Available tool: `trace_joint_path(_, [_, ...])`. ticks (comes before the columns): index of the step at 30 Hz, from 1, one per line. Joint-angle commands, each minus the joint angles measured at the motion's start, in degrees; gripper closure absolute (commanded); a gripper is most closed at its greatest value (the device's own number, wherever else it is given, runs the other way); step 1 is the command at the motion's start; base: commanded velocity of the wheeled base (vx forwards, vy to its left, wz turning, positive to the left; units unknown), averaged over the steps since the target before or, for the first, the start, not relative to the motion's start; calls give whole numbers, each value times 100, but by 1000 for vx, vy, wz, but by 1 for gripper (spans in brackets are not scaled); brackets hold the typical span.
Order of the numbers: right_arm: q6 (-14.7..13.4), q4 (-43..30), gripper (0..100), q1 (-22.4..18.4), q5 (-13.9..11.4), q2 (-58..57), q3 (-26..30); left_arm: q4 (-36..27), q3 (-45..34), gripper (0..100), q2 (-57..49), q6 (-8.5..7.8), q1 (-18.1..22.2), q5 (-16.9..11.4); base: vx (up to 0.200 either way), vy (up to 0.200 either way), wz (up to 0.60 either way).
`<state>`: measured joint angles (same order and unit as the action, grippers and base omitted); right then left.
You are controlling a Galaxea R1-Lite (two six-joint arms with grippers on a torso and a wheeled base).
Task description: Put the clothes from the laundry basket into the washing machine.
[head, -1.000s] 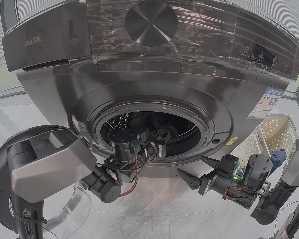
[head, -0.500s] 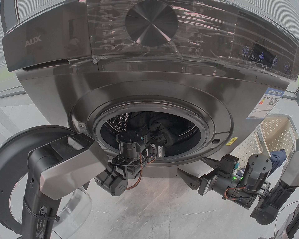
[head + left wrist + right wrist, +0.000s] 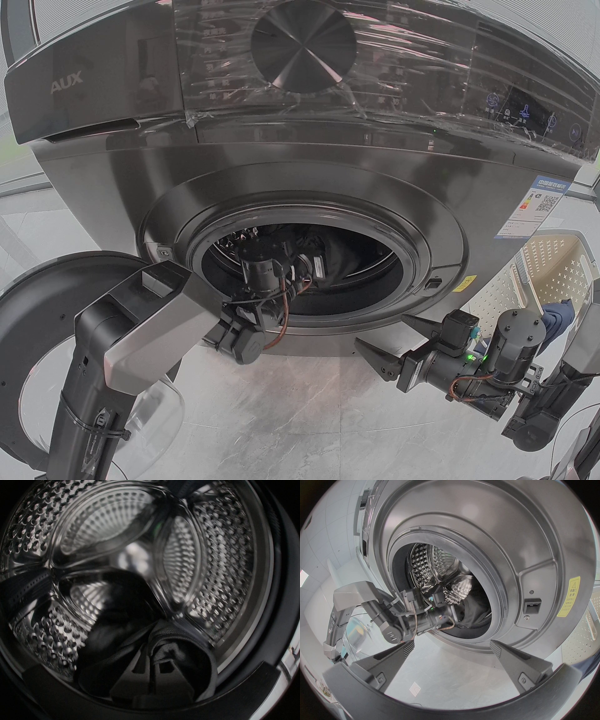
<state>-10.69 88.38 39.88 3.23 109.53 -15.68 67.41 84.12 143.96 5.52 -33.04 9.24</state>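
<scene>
The left claw is inside the drum of the washing machine, low and just past the door opening. Its two fingers are pressed together with a fold of dark garment pinched between them. The cloth drapes over both fingers and spreads onto the bottom of the drum. The rest of the garment lies in a dark heap against the perforated steel wall, beside one of the raised paddles. From the head view the left arm's wrist sits within the round opening, and the dark cloth shows beyond it.

The right claw hangs outside the machine, below and to the right of the opening, above the grey stone floor. Its fingers are spread wide with nothing between them, and they point toward the machine's front.

The machine's round glass door stands swung open on the left. The white perforated laundry basket stands on the floor to the right of the machine, behind the right arm. A piece of blue clothing shows in it.
</scene>
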Motion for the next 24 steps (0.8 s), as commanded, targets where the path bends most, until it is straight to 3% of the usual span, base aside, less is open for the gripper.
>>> trace_joint_path(1, [6,4,0,20,2,16,-23,-369,1432,100,510,230,456,350,0,0,0])
trace_joint_path(9, [6,4,0,38,2,24,-14,-431,1670,100,502,344,386,386,0,0,0])
trace_joint_path(10, [6,4,0,20,2,16,-14,-422,1643,0,502,344,377,386,0,0,0])
trace_joint_path(13, [-3,4,0,3,2,16,-14,-422,1538,0,466,353,333,412,0,0,0])
trace_joint_path(18, [-12,4,0,-15,-7,7,-6,-484,580,0,-122,397,113,403,0,0,0])
trace_joint_path(21, [-12,4,0,-6,-7,7,-6,-712,-387,0,-685,529,-124,289,0,0,0])
trace_joint_path(24, [-12,4,0,-6,-7,16,-6,-721,-686,0,-834,564,-203,175,0,0,0])
